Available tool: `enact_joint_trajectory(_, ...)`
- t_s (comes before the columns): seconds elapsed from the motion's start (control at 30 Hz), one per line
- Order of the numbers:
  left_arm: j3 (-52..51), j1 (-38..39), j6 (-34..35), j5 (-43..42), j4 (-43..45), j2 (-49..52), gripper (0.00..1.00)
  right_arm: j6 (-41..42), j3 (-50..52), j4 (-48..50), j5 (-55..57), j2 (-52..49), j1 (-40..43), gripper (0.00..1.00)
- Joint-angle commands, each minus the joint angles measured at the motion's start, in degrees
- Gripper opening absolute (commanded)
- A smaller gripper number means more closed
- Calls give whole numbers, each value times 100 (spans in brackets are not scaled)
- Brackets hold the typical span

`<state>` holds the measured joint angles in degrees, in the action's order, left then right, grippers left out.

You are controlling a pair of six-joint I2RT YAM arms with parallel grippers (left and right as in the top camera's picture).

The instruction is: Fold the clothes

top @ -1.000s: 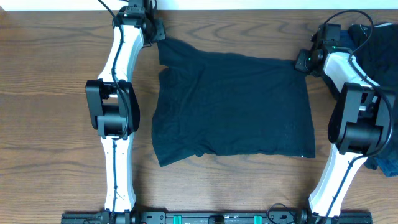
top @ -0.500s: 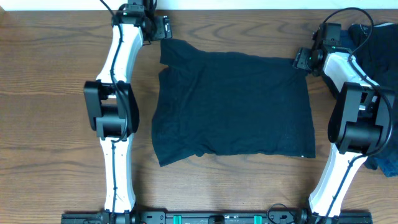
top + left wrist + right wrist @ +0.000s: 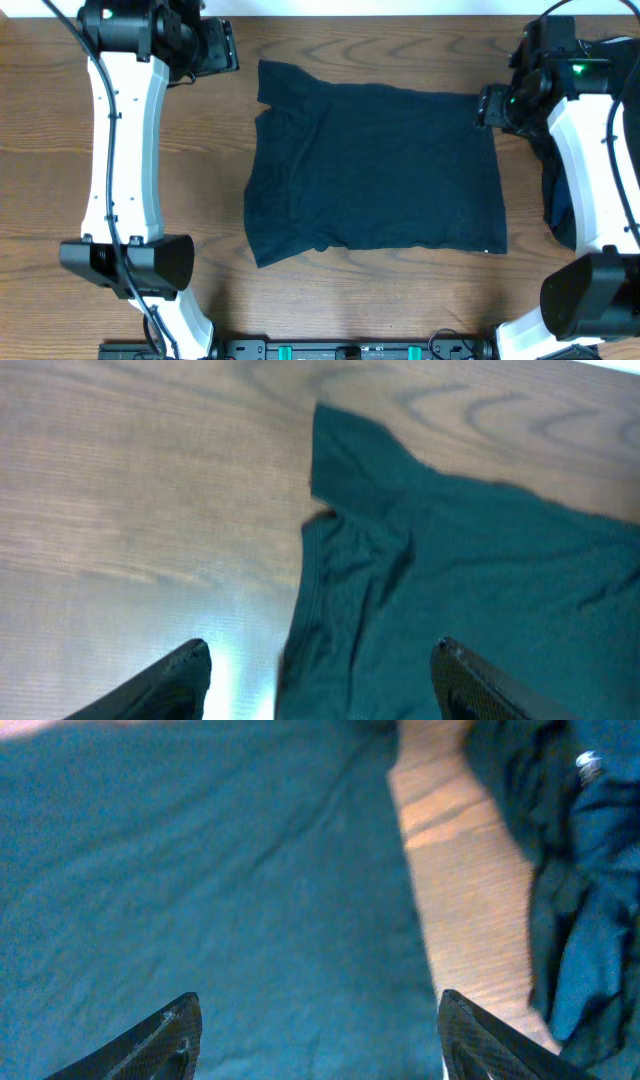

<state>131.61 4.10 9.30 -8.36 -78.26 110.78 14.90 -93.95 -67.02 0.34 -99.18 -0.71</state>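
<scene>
Our left arm (image 3: 125, 140) reaches to the far left, where our left gripper (image 3: 222, 45) holds its fingers wide apart. Our right gripper (image 3: 486, 106) hangs far right, fingers likewise parted.

My left gripper (image 3: 320, 660) hangs with its black fingertips (image 3: 180, 675) spread wide and nothing clamped between them. Below lies a dark blue-green fabric shirt (image 3: 470, 580), flat on the brown wooden table (image 3: 130, 490), its short sleeve (image 3: 350, 455) reaching toward the far edge, creased at the seam.
</scene>
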Motion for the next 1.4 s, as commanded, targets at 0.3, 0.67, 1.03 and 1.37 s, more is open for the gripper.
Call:
enact_joint_trajectory(0.3, -1971, -42, 129, -68, 1635, 496, 6, 138, 702, 684, -61, -308, -354, 73)
enact_joint_trajectory(0.67, -4015, -37, 334, -776, 4225, 605, 6, 138, 1012, 973, -61, -308, -354, 73)
enact_joint_trajectory(1.03, -5005, 149, 737, -901, 5510, 708, 6, 136, 1012, 1093, -61, -308, -354, 73)
enact_joint_trajectory(1.37, -5018, 164, 734, -446, 5663, 1158, 7, 133, 1012, 1088, -61, -308, -354, 72)
